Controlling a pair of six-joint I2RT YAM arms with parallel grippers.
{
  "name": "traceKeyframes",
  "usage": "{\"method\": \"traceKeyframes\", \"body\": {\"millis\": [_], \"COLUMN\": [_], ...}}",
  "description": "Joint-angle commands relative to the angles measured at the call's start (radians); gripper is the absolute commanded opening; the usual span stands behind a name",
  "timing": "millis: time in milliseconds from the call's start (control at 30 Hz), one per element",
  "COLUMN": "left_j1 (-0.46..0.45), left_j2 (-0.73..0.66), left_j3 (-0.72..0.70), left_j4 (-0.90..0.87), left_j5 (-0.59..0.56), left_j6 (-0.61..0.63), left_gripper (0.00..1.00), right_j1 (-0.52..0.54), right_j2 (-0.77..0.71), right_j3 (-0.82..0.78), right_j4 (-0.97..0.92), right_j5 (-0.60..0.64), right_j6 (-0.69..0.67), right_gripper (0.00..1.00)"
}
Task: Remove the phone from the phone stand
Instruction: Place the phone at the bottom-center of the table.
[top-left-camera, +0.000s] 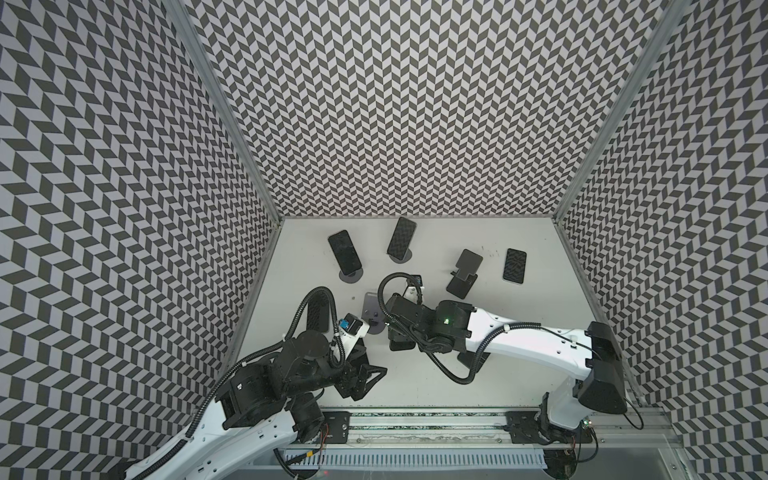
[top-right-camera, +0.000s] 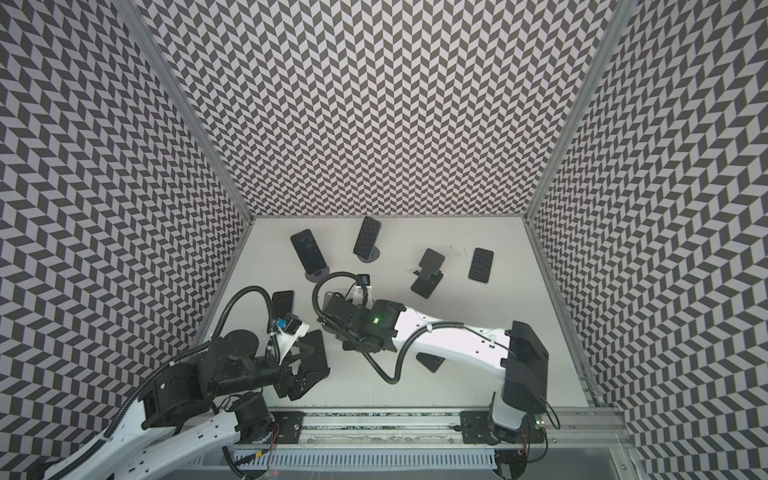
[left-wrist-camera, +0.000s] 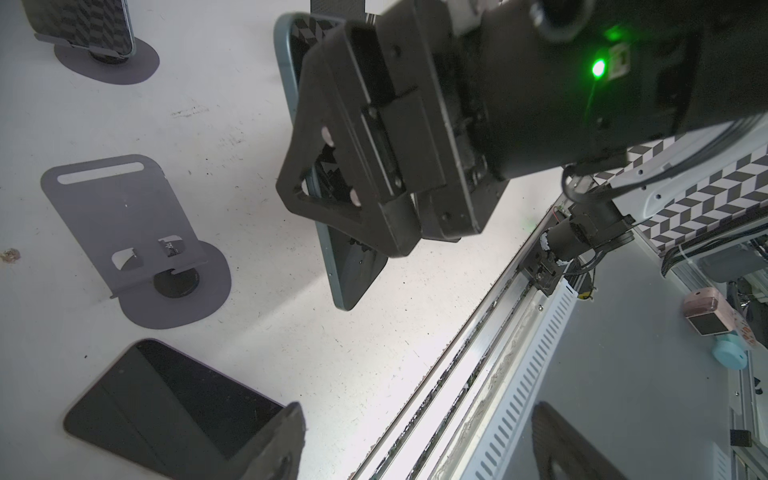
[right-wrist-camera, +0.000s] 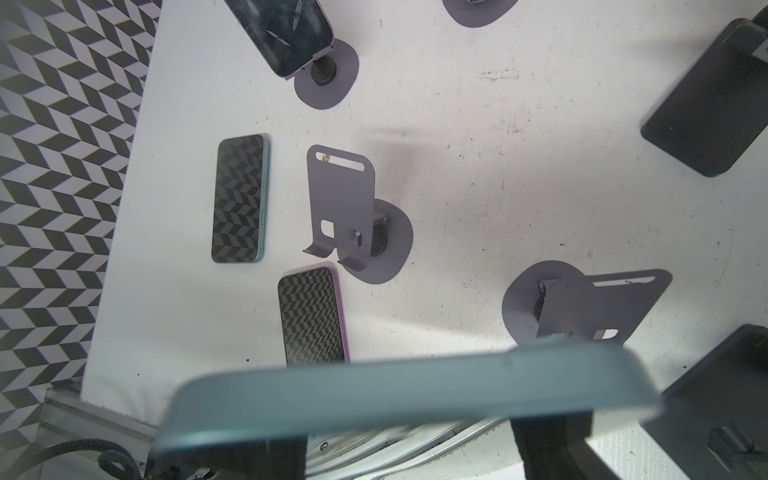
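Phone (left-wrist-camera: 353, 274), the teal-framed one, is clamped in the right fingers (left-wrist-camera: 328, 104) and hangs tilted over the counter (left-wrist-camera: 291, 353), off any stand. We honestly can't tell if its low corner touches the surface. Closest neighbour is a grey empty stand (left-wrist-camera: 137, 241), upright on its oval base just beside the phone, with a purple-edged phone (left-wrist-camera: 166, 407) lying flat right next to that base. The left fingers (left-wrist-camera: 274, 449) are spread wide apart with nothing between them, parked near the front edge of the counter. One of them overlaps the purple-edged phone in the left wrist view, but we can't say if they touch. From the right wrist view we also get a second empty stand (right-wrist-camera: 582, 307) poking out just behind the held phone's edge, and a flat teal phone (right-wrist-camera: 241, 199) lying near the patterned wall. Further back, in a top view, a dark phone (top-left-camera: 344, 255) and a patterned phone (top-left-camera: 401, 241) each lean on their own stands. A black stand (top-left-camera: 464, 274) and a lone flat phone (top-left-camera: 514, 266) sit well apart off to the side. The right arm (top-left-camera: 519, 336) stretches across the middle of the counter and half hides something dark (top-right-camera: 430, 360) underneath, so that bit is a mystery to us.
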Motion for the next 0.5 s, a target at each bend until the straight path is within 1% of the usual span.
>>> {"method": "traceKeyframes", "body": {"millis": [0, 467], "left_j1": [-0.002, -0.001], "left_j2": [-0.023, -0.054], "left_j3": [-0.01, -0.029], "left_j4": [-0.019, -0.024], "left_j5": [-0.002, -0.006], "left_j6": [0.012, 0.012], "left_gripper": [0.85, 0.86], "right_j1": [0.01, 0.008], "right_j2": [-0.028, 0.025], "right_j3": [-0.012, 0.008], "right_j4": [0.045, 0.049], "right_j5": [-0.01, -0.062], "right_j6": [0.03, 0.034], "right_gripper": [0.55, 0.55]}}
